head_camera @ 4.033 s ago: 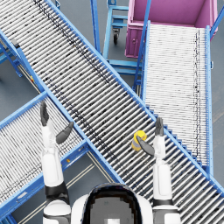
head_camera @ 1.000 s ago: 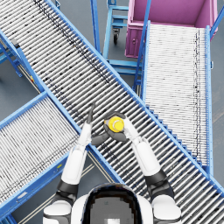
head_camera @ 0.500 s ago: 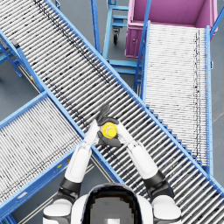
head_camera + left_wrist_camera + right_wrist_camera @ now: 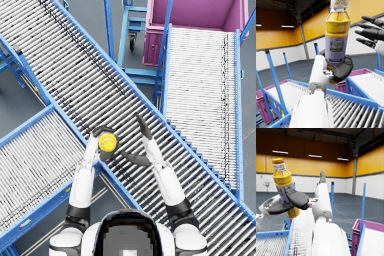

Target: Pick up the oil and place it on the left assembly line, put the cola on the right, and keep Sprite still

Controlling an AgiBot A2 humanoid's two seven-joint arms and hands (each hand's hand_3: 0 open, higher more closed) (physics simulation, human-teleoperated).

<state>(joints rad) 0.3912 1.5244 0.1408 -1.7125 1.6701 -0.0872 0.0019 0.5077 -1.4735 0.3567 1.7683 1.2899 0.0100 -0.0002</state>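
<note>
Fingers (image 4: 343,68) of left hand (image 4: 338,71) wrapping oil bottle (image 4: 336,40); right hand (image 4: 371,28) hanging spread, empty.
Oil bottle hovering upright at edge of left assembly line (image 4: 35,165); low grip risking toppling on release.

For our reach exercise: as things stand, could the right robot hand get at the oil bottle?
Probably yes. The right robot hand is open beside the oil bottle with nothing between them; the left robot hand grips only its lower body, leaving the top free.
</note>
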